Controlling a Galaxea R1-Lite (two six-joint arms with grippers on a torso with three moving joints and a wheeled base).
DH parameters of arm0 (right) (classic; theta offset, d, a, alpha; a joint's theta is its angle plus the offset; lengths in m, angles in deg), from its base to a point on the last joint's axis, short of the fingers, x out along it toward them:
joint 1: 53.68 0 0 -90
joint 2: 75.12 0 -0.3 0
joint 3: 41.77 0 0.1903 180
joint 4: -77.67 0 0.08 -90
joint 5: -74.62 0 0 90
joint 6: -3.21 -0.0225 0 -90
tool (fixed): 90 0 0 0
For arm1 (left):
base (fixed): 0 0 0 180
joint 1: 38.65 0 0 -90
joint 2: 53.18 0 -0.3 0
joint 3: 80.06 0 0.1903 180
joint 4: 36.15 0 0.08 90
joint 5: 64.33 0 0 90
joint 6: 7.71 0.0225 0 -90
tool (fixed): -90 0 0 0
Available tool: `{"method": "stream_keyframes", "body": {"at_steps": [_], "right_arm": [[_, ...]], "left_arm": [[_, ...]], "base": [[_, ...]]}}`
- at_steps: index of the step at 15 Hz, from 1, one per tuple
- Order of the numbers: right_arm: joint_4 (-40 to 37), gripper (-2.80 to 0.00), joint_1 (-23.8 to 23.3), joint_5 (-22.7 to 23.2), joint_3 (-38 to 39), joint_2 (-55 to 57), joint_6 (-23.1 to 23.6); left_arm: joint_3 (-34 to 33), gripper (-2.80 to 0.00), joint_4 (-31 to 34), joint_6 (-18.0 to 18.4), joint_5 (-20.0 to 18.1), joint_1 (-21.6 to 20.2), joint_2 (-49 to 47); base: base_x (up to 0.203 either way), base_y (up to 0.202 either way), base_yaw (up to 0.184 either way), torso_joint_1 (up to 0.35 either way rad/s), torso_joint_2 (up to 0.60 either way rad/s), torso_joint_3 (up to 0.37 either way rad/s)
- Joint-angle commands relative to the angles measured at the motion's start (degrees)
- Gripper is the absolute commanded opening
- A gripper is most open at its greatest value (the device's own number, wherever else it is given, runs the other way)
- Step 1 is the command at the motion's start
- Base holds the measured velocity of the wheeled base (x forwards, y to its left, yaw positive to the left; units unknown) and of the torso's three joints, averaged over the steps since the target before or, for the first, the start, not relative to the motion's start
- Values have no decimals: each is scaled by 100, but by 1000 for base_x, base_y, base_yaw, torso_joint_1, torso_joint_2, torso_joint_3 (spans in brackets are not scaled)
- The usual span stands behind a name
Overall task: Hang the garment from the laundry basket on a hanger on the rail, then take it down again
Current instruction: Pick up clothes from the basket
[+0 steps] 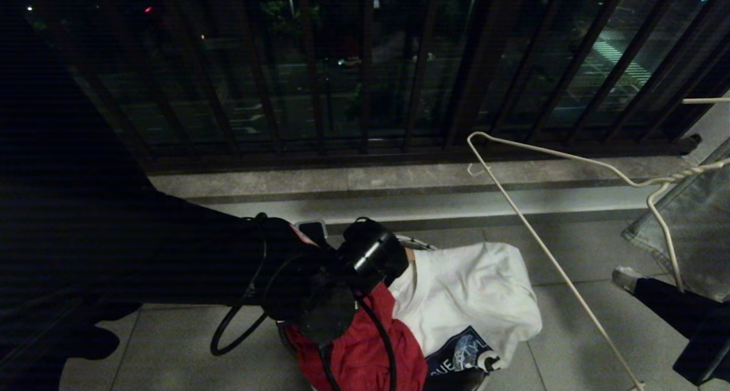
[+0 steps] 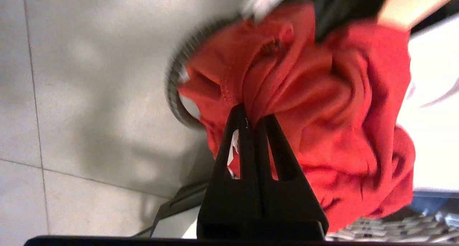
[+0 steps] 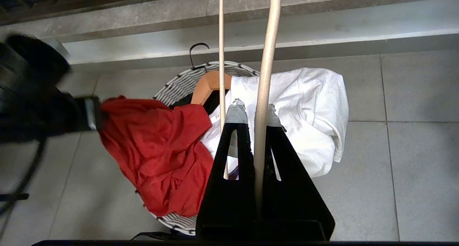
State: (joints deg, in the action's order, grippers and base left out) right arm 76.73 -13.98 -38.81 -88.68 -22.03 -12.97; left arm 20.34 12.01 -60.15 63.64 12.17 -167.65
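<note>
Take the laundry basket (image 3: 168,90) as your reference. Directly above it, the left gripper (image 2: 252,117) is clamped tight on a fold of the garment (image 3: 157,156), whose lower part drapes over the basket rim. A white T-shirt (image 3: 308,109) fills the basket's other side. The right gripper (image 3: 252,113) is closed on the hanger (image 3: 265,74) off to the right of the basket.
</note>
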Motion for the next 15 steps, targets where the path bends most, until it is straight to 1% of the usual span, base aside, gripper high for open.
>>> {"method": "stream_keyframes", "body": {"at_steps": [1,2,4,5,8,13,14,15], "right_arm": [[16,-280,-5,-13,-1,0,-9],[16,-280,1,-13,-1,1,-9],[16,-280,-4,-13,-1,8,-9],[16,-280,3,-13,-1,8,-9],[16,-280,3,-13,-1,8,-9],[16,-280,3,-13,7,17,-9],[16,-280,3,-13,7,17,-9],[16,-280,3,-13,7,17,-9]], "left_arm": [[-120,0,17,-54,3,218,-219],[-166,0,23,-48,-19,301,-226],[-232,0,47,-28,-347,396,-25],[-240,0,58,-14,-406,422,103],[-327,0,77,75,-422,477,392],[-620,0,81,634,-457,483,771],[-739,0,98,871,-456,479,811],[-905,0,114,1279,-459,417,875]], "base": [[0,0,0,0,0,0],[0,0,0,0,0,0],[0,0,0,0,0,0],[0,0,0,0,0,0],[0,0,0,0,0,0],[0,0,0,0,0,0],[0,0,0,0,0,0],[0,0,0,0,0,0]]}}
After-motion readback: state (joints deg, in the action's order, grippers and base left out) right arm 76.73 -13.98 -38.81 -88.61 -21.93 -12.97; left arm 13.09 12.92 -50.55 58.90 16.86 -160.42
